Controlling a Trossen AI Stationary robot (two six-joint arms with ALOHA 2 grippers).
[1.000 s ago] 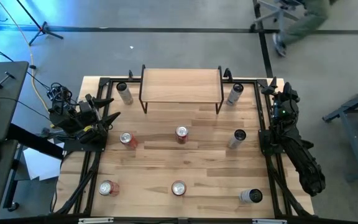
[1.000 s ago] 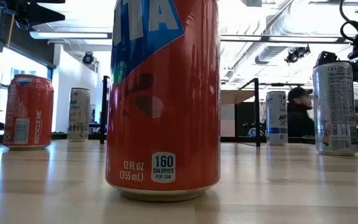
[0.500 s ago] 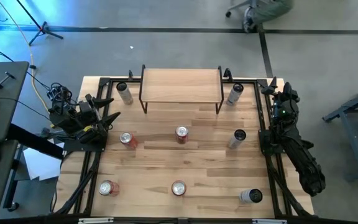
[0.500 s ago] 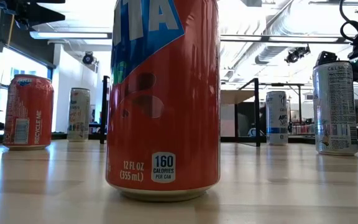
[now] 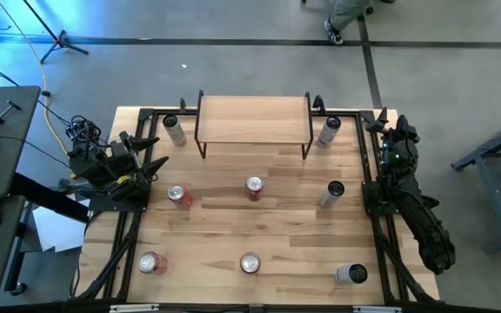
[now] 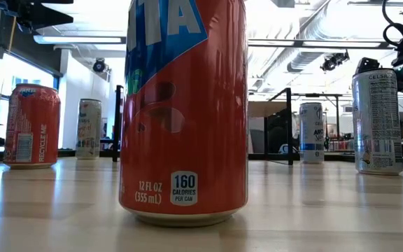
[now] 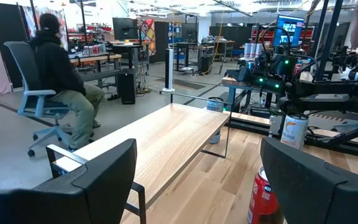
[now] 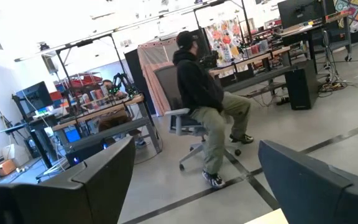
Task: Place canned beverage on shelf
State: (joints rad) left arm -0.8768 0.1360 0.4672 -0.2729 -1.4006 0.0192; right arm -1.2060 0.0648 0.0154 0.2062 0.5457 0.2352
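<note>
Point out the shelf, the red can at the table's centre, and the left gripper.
shelf [image 5: 253,119]: high view, on the bare middle of its wooden top board.
centre red can [image 5: 254,185]: high view, on its lid.
left gripper [image 5: 156,153]: high view, midway between its open fingertips, at the table's left edge.

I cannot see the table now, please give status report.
Left gripper and right gripper open, empty, parked at table sides. Shelf bare; eight cans on the table, red can nearest. Path clear.
</note>
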